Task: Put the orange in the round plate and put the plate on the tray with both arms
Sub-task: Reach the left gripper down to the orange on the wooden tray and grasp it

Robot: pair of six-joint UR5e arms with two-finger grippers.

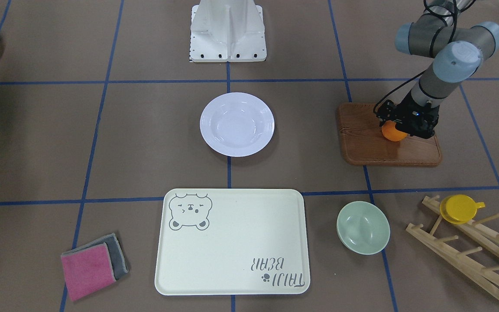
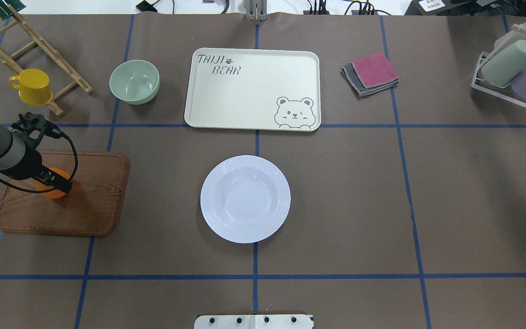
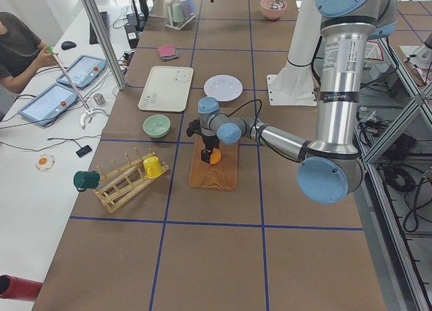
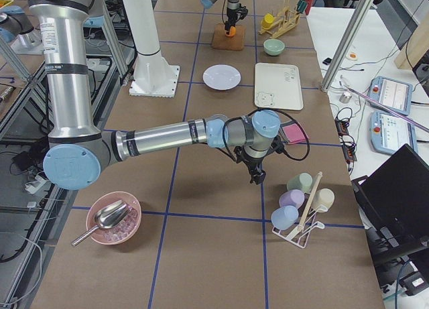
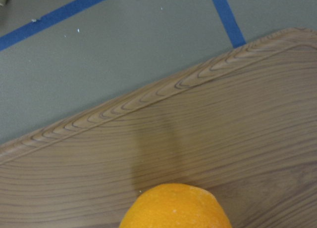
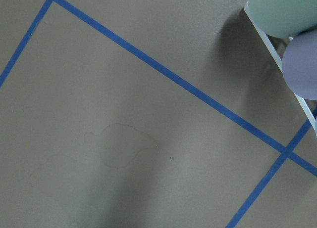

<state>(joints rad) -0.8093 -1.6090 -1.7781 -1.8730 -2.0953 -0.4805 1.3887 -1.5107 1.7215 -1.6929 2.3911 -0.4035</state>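
The left gripper (image 1: pixel 403 129) sits over the orange (image 1: pixel 392 133) on the wooden board (image 1: pixel 362 147); whether it's pinching yet, I can't tell. It wants a centred, firm hold, then a straight lift toward the plate (image 1: pixel 237 124). How far open the right gripper (image 4: pixel 258 179) is, I can't judge either.

White round plate (image 1: pixel 237 124); cream tray (image 1: pixel 232 242), grey bear; orange (image 1: pixel 393 134) apparently uniformly orange.

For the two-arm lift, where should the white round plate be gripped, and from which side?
I would grip the round plate on its wide ridged rim, at two opposite points, coming in low from the robot's left and right sides. It lies flat and upright with nothing touching it, and its smooth deep centre offers no edge to pinch.
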